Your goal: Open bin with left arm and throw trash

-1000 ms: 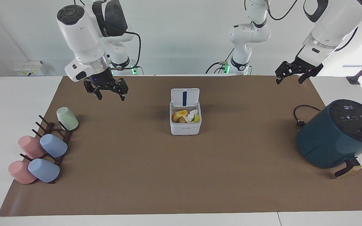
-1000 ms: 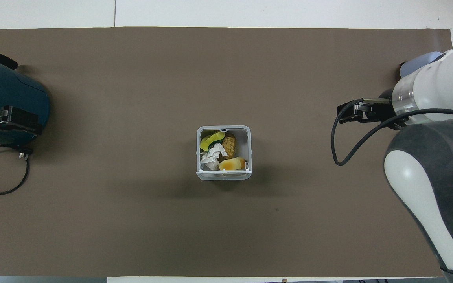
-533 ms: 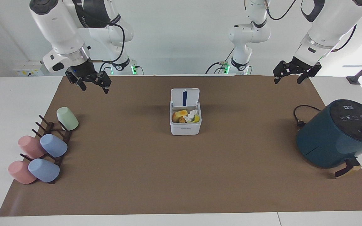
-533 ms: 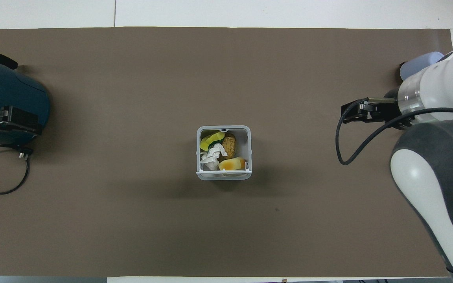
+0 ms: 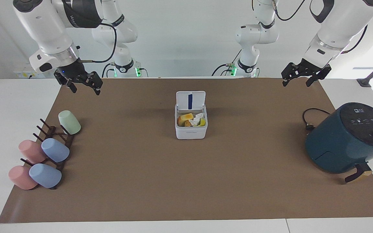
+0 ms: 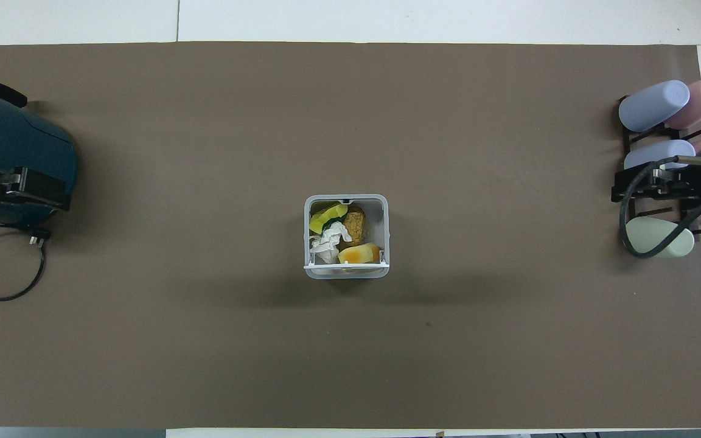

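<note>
Here the small white-grey square bin (image 5: pixel 191 129) stands mid-table on the brown mat, its hinged lid (image 5: pixel 190 99) upright and showing a blue stripe inside; within lie a crumpled white paper wad (image 6: pixel 328 238), a yellow-green piece (image 6: pixel 325 215), a brown lump (image 6: pixel 355 224) and an orange-yellow block (image 6: pixel 359 253); the left arm's black two-finger gripper (image 5: pixel 299 78) hangs released, fingers spread and holding nothing, over the mat's edge nearest the robots at the left arm's end of the table, above the dark teal air fryer (image 5: pixel 346 139) and its black cable (image 5: pixel 309 119); the right arm's black gripper (image 5: pixel 83 87) is likewise spread and holding nothing, near the cup rack at the right arm's end; the pastel green, pink and blue cups (image 5: pixel 55 150) rest on a dark wooden rack (image 5: pixel 56 136).
</note>
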